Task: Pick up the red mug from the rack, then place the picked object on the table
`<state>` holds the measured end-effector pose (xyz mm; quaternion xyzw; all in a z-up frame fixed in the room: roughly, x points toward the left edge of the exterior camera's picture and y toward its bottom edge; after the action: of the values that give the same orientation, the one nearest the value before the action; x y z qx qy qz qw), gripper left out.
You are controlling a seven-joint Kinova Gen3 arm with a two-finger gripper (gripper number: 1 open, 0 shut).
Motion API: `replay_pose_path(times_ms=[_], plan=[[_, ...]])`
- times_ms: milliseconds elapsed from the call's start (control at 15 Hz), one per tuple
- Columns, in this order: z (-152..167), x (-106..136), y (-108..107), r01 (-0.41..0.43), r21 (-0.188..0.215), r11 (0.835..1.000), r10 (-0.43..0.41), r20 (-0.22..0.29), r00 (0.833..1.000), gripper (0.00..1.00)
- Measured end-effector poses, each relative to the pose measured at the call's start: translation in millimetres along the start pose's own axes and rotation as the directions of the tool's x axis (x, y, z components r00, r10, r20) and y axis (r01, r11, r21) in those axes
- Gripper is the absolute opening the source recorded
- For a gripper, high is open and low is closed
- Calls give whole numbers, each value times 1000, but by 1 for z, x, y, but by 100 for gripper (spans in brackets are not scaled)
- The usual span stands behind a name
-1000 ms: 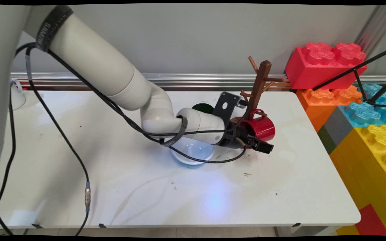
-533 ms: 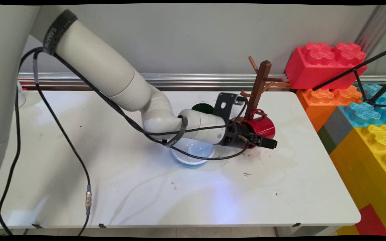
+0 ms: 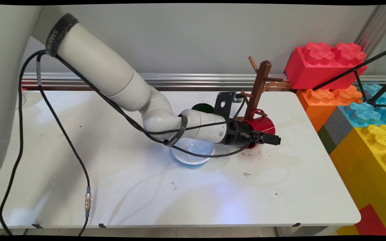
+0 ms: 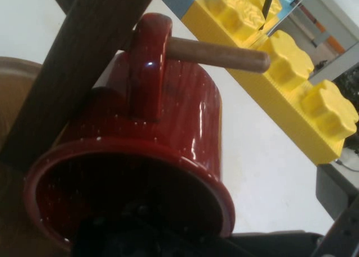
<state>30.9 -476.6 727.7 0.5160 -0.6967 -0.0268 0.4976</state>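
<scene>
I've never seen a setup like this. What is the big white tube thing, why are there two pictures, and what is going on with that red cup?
The white tube is a robot arm. Its black gripper is its hand. One picture comes from a fixed camera above the white table; the other from a camera on the hand, looking along the gripper.

The red mug hangs by its handle on a peg of the wooden mug tree, shown close up in the hand view. The gripper is right at the mug's rim; it is open and not gripping it.

Under the arm sits a pale blue bowl, with a dark green cup behind it. Big toy bricks stand beside the table.
</scene>
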Motion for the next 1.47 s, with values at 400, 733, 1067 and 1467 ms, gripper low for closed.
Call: replay_pose_path(times_ms=[400,733,1067,1467], plan=[[3,3,-1,26,-12,1000,-27,-15,1000,100],[2,5,-3,33,-12,999,-33,-21,999,0],[-3,4,-4,43,-13,999,-43,-17,999,0],[-12,4,-3,56,-24,998,-57,-16,998,0]])
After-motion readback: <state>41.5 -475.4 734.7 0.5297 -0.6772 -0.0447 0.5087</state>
